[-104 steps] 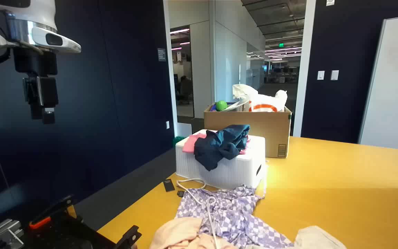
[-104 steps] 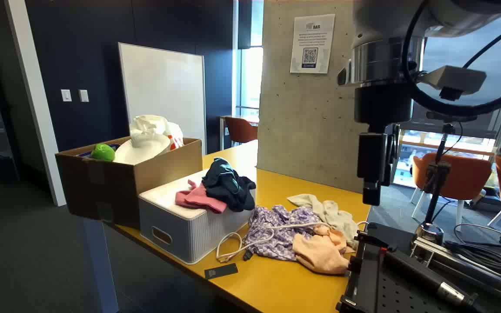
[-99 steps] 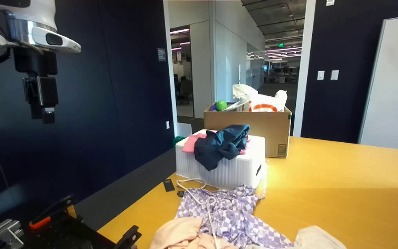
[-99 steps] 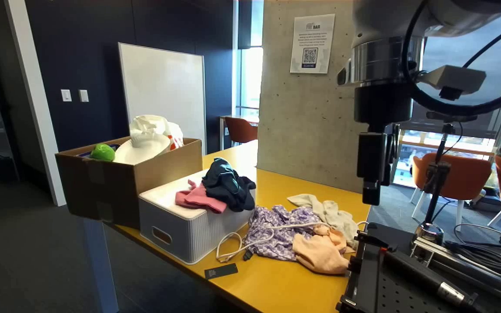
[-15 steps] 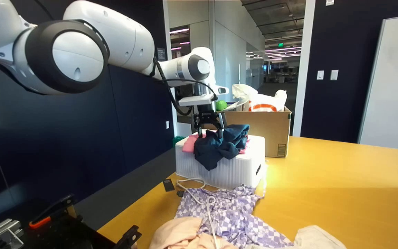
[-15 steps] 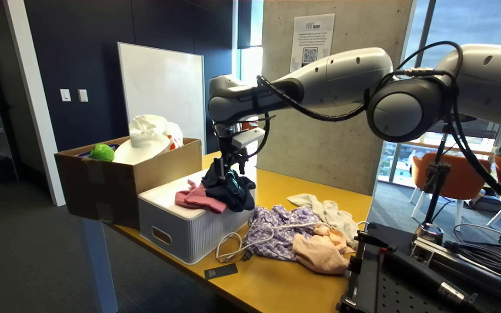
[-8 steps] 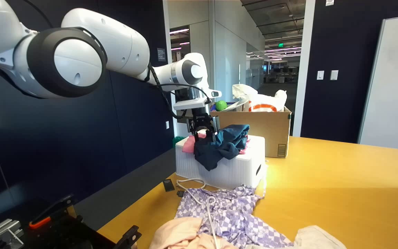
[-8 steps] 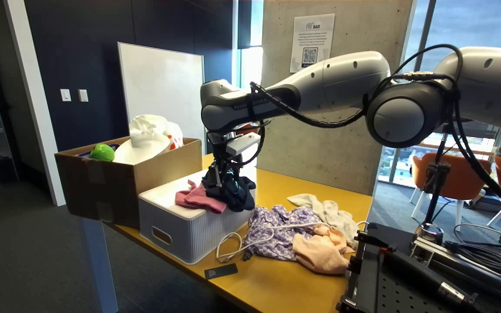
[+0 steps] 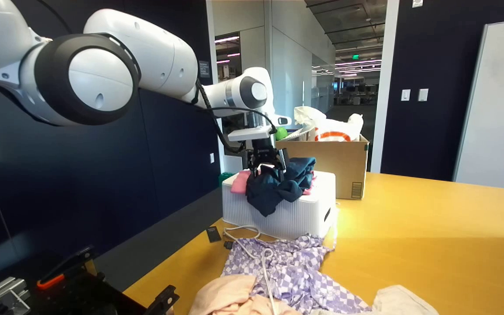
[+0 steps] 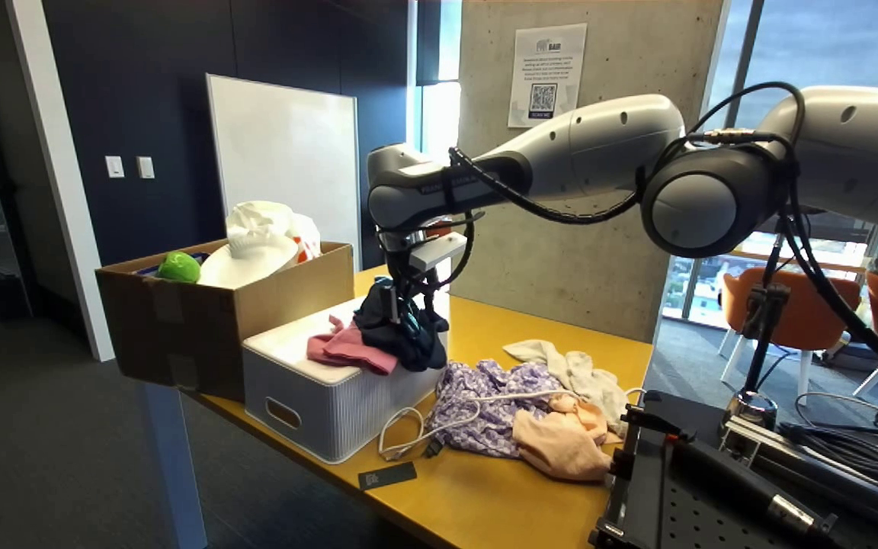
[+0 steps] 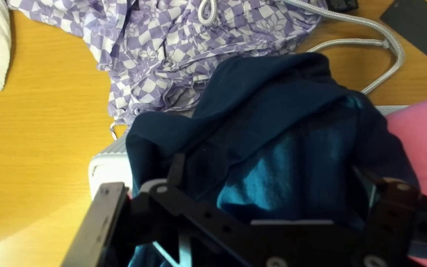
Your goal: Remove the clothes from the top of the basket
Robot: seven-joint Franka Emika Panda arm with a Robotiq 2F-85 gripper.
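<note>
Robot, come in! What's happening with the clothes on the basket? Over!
Gripper open. Navy garment ungripped beneath it, hanging over edge of ribbed white basket. Pink garment partly under the navy, might drag along.

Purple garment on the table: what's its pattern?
The purple garment has purple and white checks with small flowers among them, clearest in the wrist view.

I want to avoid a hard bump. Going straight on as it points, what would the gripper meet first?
The dark blue cloth draped over the white basket, directly below the open gripper. Gripper and cloth overlap in both exterior views, so they may be touching; depth is unclear.
</note>
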